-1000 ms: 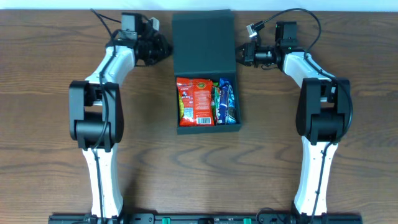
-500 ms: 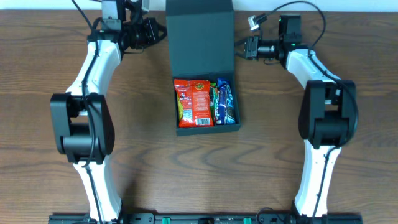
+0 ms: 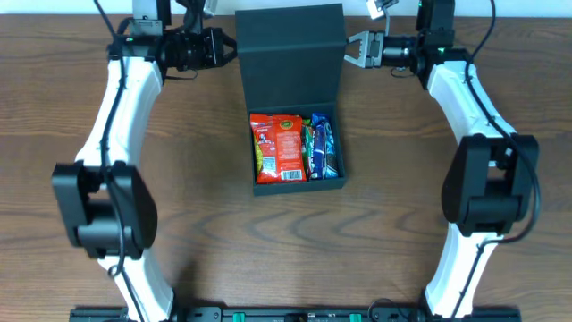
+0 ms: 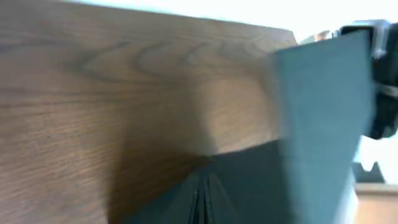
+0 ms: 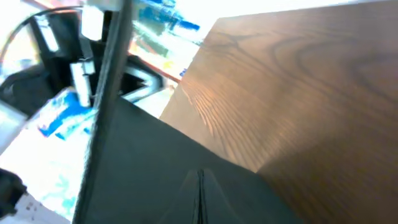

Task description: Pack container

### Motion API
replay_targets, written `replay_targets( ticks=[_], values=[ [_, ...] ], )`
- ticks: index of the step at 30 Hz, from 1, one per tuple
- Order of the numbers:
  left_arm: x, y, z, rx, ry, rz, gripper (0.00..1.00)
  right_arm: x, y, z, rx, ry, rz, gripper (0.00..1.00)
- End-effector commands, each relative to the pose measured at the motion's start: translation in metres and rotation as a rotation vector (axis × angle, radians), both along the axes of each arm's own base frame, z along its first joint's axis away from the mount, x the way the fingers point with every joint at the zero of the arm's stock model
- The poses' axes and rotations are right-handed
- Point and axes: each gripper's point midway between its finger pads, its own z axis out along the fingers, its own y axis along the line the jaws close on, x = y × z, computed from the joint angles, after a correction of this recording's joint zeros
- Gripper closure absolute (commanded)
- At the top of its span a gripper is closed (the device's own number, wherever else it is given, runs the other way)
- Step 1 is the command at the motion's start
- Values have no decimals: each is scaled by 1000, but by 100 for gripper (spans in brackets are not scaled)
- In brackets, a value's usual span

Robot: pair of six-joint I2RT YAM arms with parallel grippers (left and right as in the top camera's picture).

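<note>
The dark teal-black container (image 3: pixel 298 186) stands open in the middle of the table, with a red snack packet (image 3: pixel 280 148), a green one (image 3: pixel 309 148) and a blue one (image 3: pixel 326 148) inside. Its flap lid (image 3: pixel 290 63) is raised off the table at the far side. My left gripper (image 3: pixel 231 49) is shut on the lid's left edge and my right gripper (image 3: pixel 351 48) is shut on its right edge. In the left wrist view the fingers (image 4: pixel 202 190) pinch the dark lid (image 4: pixel 317 124). In the right wrist view the fingers (image 5: pixel 200 190) pinch the lid (image 5: pixel 143 168) too.
The wooden table (image 3: pixel 402 224) spreads around the container. Both arm bases stand at the near edge, left (image 3: pixel 134 268) and right (image 3: pixel 456 268). The table's far edge runs just behind the lid.
Both grippers have moved away from me and upward with the lid's side edges. The lid has risen from lying flat and looks larger. The packets have not moved.
</note>
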Motion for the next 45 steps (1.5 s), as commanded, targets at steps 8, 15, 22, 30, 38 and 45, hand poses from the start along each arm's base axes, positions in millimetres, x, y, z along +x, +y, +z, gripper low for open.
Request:
replay_targets(
  ticks=[8,15,22,30,38,45],
  values=[
    [-50,-11,15,99,-49,-181,94,-41,-13,-9,-231,23,-9,99],
    [-59,-1,-3,181,29,-158,94,-60,-34,-43,-436,160,-55,99],
    [-67,2,-7,202,74,-149,94,-62,-83,-28,-707,229,-330,99],
    [-101,19,4,292,163,-97,94,-91,-94,5,-778,171,-332,99],
    [-168,22,47,315,186,-107,94,-158,-91,43,-810,156,-266,98],
    [-230,11,42,381,100,-118,94,-243,-96,40,-791,76,-300,98]
  ],
)
